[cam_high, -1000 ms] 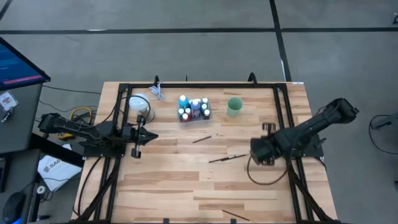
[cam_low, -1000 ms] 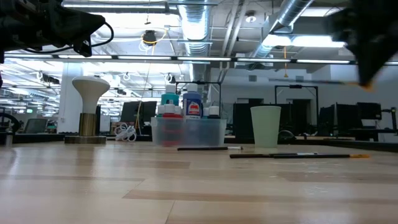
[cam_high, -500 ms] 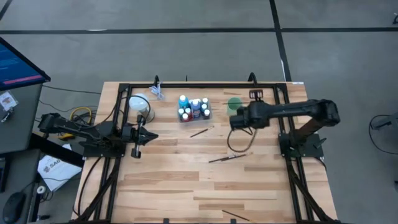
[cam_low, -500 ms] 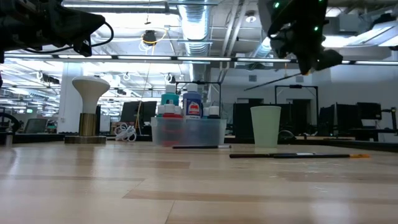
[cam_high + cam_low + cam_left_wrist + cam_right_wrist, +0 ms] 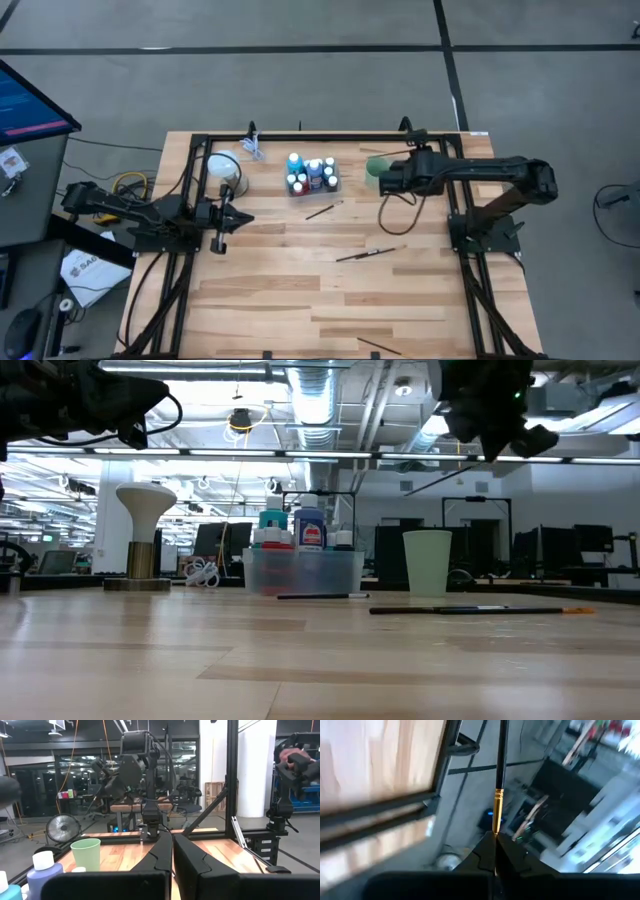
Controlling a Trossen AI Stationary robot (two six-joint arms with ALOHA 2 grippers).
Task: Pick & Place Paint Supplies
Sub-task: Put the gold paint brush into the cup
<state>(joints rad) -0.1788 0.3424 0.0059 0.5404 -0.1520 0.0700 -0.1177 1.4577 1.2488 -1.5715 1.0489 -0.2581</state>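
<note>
Note right gripper (image 5: pixel 383 181) clenched on thin dark-handled, gold-ferruled brush (image 5: pixel 499 785), raised at table's 1 o'clock, just over translucent green plastic cup (image 5: pixel 427 563). Treat brush as light, stiff, slick-shafted and prone to pivoting. Grip on bristle end of ferrule, not on handle. Leave left gripper (image 5: pixel 222 216) clamped shut on nothing, parked at 9 o'clock.
</note>
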